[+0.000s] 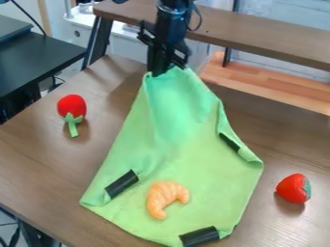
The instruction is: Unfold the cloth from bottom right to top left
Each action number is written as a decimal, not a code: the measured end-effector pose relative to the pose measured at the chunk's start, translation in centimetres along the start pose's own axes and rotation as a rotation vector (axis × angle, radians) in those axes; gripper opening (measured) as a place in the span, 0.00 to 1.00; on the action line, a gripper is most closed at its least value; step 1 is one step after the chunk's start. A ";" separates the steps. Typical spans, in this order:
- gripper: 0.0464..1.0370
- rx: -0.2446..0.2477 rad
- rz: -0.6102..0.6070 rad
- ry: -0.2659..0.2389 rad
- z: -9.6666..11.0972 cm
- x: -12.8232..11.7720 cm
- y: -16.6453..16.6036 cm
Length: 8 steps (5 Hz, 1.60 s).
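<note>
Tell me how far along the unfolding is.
Mostly done, it seems: the cloth's near part lies spread on the table, with the orange toy on it. In hand: the end effector holds the far end raised. Left: probably lowering and releasing that end, then perhaps straightening the right edge, which looks turned in at its black strip.

Fixed cam, slanted down on table (38, 159), arm opposite.

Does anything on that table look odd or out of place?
Perhaps the curved orange toy: it lies on the bright green cloth whose far end the black gripper holds up, so it might slide.
</note>
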<state>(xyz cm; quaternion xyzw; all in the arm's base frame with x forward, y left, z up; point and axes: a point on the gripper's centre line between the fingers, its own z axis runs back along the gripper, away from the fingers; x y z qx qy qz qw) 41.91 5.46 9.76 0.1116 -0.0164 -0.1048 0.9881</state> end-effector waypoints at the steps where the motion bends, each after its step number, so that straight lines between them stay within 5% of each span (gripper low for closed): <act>1: 0.00 -0.017 -0.049 0.011 -1.5 -0.1 1.4; 2: 0.02 -0.028 -0.086 0.003 -2.5 0.3 3.6; 3: 0.16 -0.025 -0.118 -0.003 -4.3 0.5 5.1; 4: 0.42 -0.052 -0.152 -0.018 -6.2 0.8 5.6; 5: 0.71 -0.095 -0.140 0.021 -8.5 0.8 6.6; 6: 0.95 -0.110 -0.127 0.006 -8.4 1.0 6.6; 7: 0.96 -0.164 -0.119 -0.083 -4.3 0.1 4.7; 8: 0.96 -0.254 -0.093 -0.201 2.6 -2.8 1.3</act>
